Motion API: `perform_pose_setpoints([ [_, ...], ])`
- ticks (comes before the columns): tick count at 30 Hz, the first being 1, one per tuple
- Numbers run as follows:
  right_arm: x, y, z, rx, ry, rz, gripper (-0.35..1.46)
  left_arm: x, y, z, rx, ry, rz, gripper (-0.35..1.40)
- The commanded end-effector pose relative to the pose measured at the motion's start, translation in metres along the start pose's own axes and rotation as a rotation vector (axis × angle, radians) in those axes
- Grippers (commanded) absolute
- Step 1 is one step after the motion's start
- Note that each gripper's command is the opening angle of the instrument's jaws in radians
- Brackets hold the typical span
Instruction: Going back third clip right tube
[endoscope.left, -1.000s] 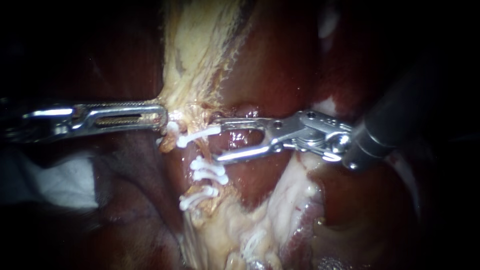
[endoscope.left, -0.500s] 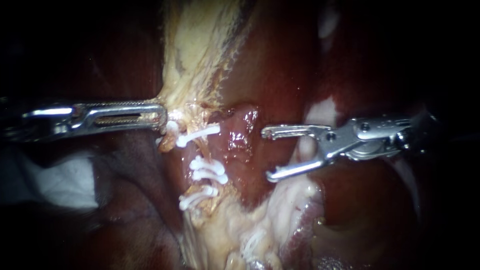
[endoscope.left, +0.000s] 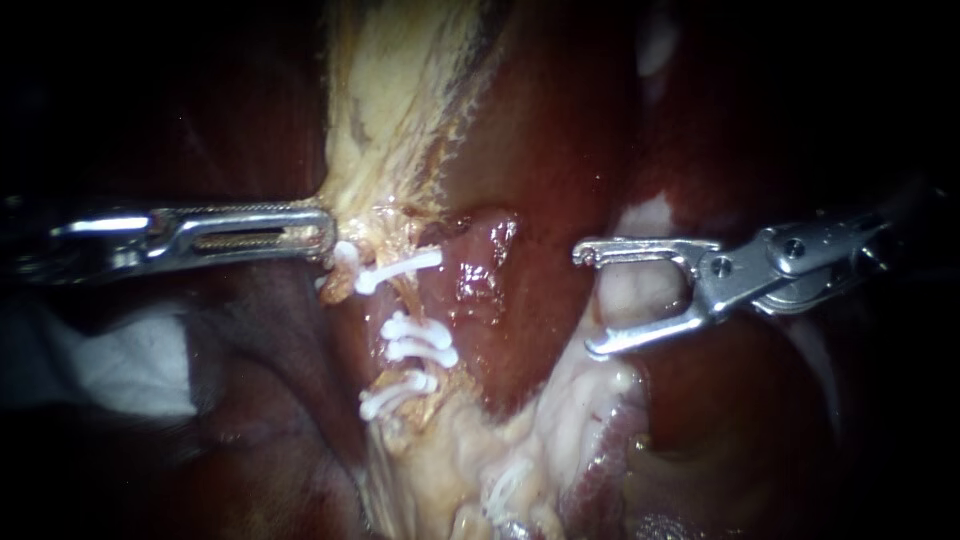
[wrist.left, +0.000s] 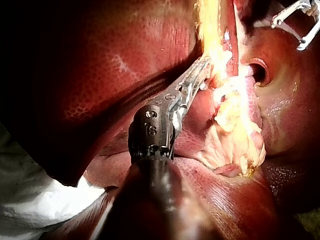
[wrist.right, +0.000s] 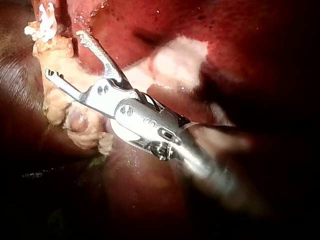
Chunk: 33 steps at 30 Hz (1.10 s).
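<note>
White clips cross a thin yellowish tube: the upper clip, the two middle clips and the lower clips. My left instrument comes in level from the left, its jaws shut on yellowish tissue just beside the upper clip. My right instrument stands well to the right of the clips, jaws open and empty. In the left wrist view my left instrument grips the same yellow tissue, with my right instrument far ahead. In the right wrist view the open jaws sit short of a clip.
Dark red liver lies behind the tube and around both instruments. Pale whitish tissue sits between and behind the right jaws. Yellow fatty tissue spreads below the clips. White gauze lies under the left shaft.
My right instrument has drawn back to the right, away from the upper clip, jaws still open. The clip stays on the tube. My left instrument has held still.
</note>
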Motion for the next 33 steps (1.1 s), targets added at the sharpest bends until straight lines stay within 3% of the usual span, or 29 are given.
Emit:
perform_pose_setpoints([
  [1,0.0000,-0.0001,-0.0001,0.000,0.000,0.000,0.60,0.0001,0.0002,0.0003,-0.006,0.003,0.002,-0.35],
  [7,-0.0001,-0.0003,-0.0004,0.002,-0.002,-0.001,0.60,0.0010,0.0007,0.0024,-0.014,0.011,0.014,-0.35],
  [15,0.0000,-0.0004,-0.0005,0.002,-0.002,-0.001,0.60,0.0013,0.0002,0.0053,-0.005,0.016,0.015,-0.35],
  [33,0.0003,-0.0006,-0.0008,0.004,-0.003,0.001,0.60,0.0011,0.0002,0.0073,0.006,0.019,0.010,-0.35],
])
